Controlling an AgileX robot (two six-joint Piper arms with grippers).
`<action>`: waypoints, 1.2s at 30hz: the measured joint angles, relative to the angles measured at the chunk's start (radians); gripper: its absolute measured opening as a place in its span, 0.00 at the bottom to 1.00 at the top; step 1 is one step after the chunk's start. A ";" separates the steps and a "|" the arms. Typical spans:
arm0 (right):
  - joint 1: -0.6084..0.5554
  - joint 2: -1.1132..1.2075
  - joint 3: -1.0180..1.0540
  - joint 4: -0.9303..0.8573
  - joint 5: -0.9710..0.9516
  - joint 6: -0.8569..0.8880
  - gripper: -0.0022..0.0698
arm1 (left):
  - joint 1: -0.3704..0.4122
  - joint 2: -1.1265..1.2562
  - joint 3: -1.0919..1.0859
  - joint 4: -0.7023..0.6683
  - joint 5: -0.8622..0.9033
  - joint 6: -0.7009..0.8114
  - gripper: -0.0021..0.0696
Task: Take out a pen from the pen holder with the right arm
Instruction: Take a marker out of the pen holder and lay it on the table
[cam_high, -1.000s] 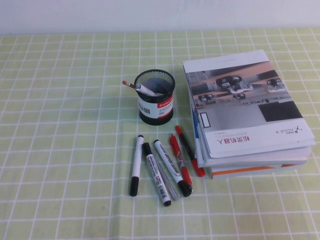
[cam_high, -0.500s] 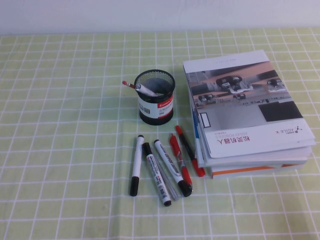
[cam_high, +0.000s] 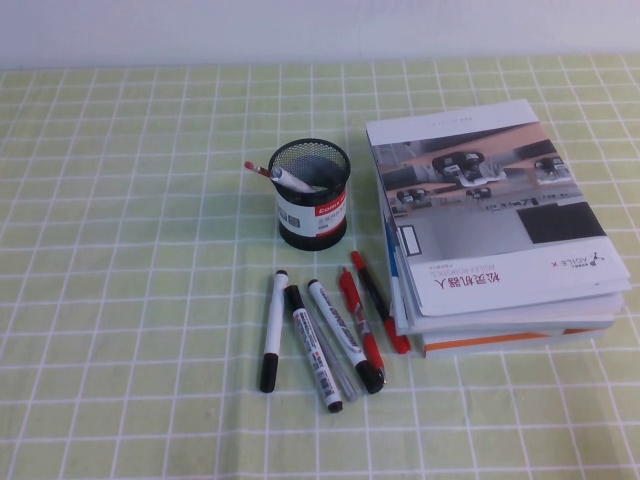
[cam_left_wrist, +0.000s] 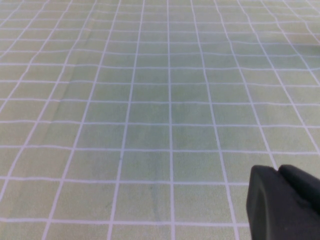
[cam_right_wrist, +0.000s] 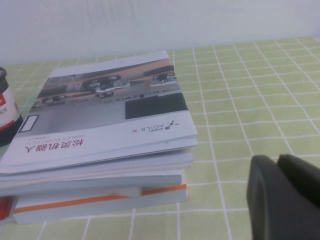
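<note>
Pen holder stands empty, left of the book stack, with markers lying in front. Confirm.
Not empty: the high view shows pens inside the pen holder. Rest correct. Left gripper shut over bare cloth, right gripper shut beside the book stack.

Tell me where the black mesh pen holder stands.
High view: the black mesh pen holder stands left of the stacked books, behind the loose pens. Left gripper is over green checked cloth, right gripper beside the books.

Mesh pen holder (cam_high: 312, 215) (pens (cam_high: 290, 180) inside) stands beside stacked books (cam_high: 490, 230), loose markers (cam_high: 343, 335) nearby.
</note>
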 joint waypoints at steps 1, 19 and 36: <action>0.000 0.000 0.000 0.000 0.000 0.000 0.01 | 0.000 0.000 0.000 0.000 0.000 0.000 0.02; -0.012 0.000 0.000 0.381 0.188 -0.452 0.01 | 0.000 0.000 0.000 0.000 0.000 0.000 0.02; -0.017 0.000 0.000 0.397 0.201 -0.460 0.01 | 0.000 0.000 0.000 0.000 0.000 0.000 0.02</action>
